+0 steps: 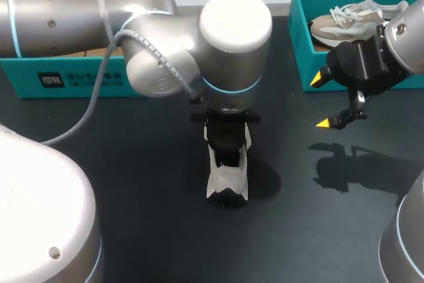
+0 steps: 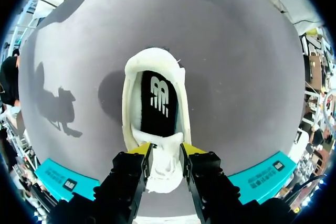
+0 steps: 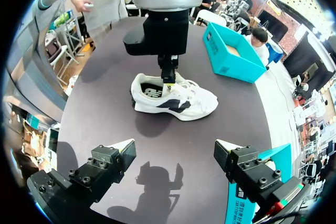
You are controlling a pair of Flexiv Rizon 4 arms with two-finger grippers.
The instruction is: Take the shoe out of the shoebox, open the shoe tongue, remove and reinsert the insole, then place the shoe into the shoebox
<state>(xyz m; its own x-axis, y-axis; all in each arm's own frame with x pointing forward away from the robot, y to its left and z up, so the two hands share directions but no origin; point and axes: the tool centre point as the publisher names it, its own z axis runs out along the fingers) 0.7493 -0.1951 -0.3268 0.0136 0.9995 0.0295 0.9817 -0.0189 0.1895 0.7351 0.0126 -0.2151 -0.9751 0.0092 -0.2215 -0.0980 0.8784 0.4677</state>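
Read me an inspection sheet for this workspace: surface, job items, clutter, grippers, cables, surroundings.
Surface: dark table, no spills seen.
Job's things: white shoe stands on its sole mid-table, out of the box, with the black insole inside. The teal shoebox at the right holds a beige shoe. A second teal box is at the left.
Clutter: nothing seen.
Grippers: left gripper shut on the shoe tongue; right gripper open, in the air beside the shoebox.
Cables: grey cable hangs along the left arm, apart from the shoe.
Surroundings: nothing seen reaching over the table.
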